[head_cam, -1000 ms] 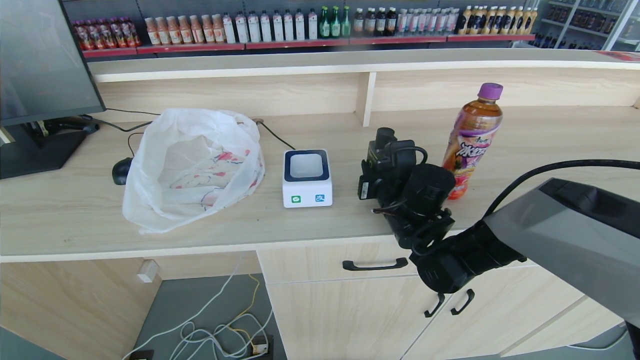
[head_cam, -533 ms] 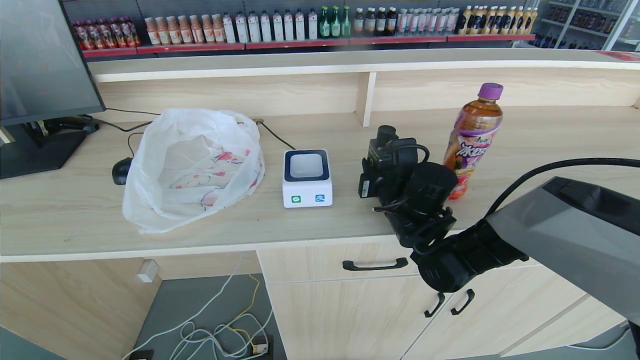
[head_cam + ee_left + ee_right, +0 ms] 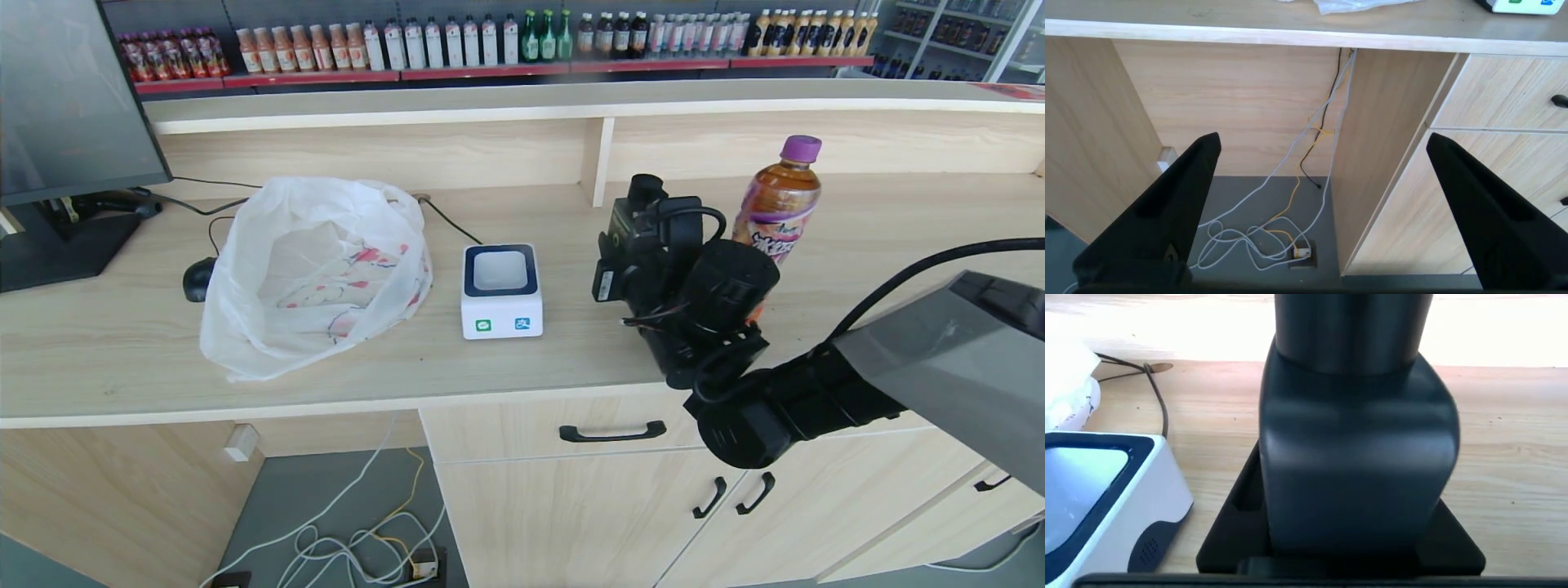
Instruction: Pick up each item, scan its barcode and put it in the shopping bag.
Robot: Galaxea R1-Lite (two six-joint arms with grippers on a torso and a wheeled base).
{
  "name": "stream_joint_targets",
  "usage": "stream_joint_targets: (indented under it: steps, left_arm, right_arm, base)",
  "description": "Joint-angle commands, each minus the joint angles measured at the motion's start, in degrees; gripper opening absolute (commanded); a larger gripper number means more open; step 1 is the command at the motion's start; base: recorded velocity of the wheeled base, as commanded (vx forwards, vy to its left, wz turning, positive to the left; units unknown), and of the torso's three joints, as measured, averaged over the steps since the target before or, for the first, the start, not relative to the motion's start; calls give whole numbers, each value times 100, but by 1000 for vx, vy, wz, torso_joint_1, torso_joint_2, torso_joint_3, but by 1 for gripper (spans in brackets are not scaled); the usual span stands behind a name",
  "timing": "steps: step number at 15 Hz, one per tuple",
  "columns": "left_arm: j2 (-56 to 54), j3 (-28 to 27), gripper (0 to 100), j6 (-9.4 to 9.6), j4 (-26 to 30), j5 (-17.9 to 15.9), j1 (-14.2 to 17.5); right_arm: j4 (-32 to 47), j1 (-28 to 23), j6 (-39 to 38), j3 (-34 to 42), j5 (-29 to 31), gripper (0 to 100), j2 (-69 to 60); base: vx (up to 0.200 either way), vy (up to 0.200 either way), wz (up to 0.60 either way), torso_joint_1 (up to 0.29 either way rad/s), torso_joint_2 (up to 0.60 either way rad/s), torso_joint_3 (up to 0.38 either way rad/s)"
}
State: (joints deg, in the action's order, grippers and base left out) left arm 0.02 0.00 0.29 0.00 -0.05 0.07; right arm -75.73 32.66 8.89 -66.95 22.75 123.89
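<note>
A tea bottle with a purple cap stands upright on the wooden counter, at the right. My right gripper hangs over the counter just left of it, and the arm hides the bottle's lower part. The white scanner sits at the counter's middle, and the right wrist view shows it close beside a dark bulk. The white shopping bag lies open to the left of the scanner. My left gripper is open and holds nothing, low in front of the counter's knee space.
A monitor and a black mouse occupy the counter's left end. A raised back ledge with a divider bounds the counter. Drawers with black handles are below. Loose cables lie on the floor.
My right arm has moved up and to the right, closer to the bottle, and now covers its lower half. Bag, scanner and bottle have stayed put.
</note>
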Motion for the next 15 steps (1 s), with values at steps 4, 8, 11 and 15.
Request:
stream_joint_targets:
  steps: [4, 8, 11, 15]
  left_arm:
    - [-2, 0, 100, 6, 0, -4, 1]
    - [-2, 0, 100, -3, 0, -4, 1]
    - [-2, 0, 100, -3, 0, 5, 1]
    - [-2, 0, 100, -3, 0, 5, 1]
  right_arm:
    - [-3, 426, 96, 455, -60, 0, -700]
    - [-100, 645, 131, 965, -51, 0, -1087]
    - [-900, 953, 342, 1861, -16, 0, -1377]
    - [-1427, 1357, 588, 2775, 81, 0, -1763]
  base:
    - [0, 0, 0, 0, 0, 0]
    - [0, 0, 0, 0, 0, 0]
    - [0, 0, 0, 0, 0, 0]
    - [0, 0, 0, 0, 0, 0]
